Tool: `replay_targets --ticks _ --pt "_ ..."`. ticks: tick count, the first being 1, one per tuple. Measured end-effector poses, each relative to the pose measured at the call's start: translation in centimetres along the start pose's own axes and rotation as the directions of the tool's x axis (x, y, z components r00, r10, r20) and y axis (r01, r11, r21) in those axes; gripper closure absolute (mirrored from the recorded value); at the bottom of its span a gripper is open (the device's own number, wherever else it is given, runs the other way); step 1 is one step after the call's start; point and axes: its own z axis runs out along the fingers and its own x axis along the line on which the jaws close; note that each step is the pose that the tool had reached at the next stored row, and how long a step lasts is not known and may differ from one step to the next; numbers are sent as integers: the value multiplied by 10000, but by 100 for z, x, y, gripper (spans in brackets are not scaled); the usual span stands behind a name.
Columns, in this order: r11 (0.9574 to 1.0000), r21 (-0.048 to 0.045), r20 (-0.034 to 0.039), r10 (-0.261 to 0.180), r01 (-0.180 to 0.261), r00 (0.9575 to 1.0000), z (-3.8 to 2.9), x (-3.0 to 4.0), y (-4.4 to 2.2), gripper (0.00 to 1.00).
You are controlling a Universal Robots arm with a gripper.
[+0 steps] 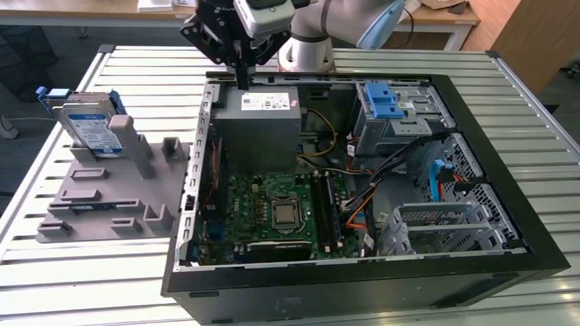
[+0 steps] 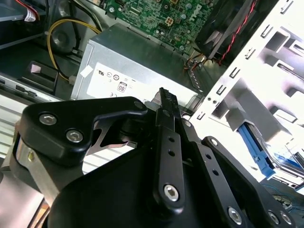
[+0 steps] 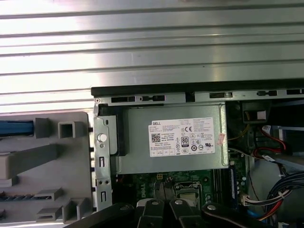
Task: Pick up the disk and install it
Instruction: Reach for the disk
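An open desktop computer case [image 1: 507, 224] lies on its side on a slatted metal surface [image 1: 91, 272]. The robot arm's black gripper [image 1: 243, 83] hangs over the far rim of the case, just above the corner of the grey power supply box [image 1: 258, 136] with its white label. The jaws are clenched together with nothing between them; in the second wrist view the gripper [image 2: 164, 95] narrows to a single closed tip above the power supply box [image 2: 137, 61].

The disk [image 1: 91, 132], silver with a white-and-blue label and a blue plastic frame, stands upright in a grey slotted holder [image 1: 109, 197] on the surface, outside the case on the exterior view's left and well apart from the gripper.

Inside the case are a green motherboard [image 1: 272, 210] and a blue-handled metal drive cage [image 1: 390, 109].
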Motion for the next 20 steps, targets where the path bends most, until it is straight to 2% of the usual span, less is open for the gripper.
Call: replay_targets --ticks 20 --pt "10000 0 0 0 0 10000 8 58 -5 89"
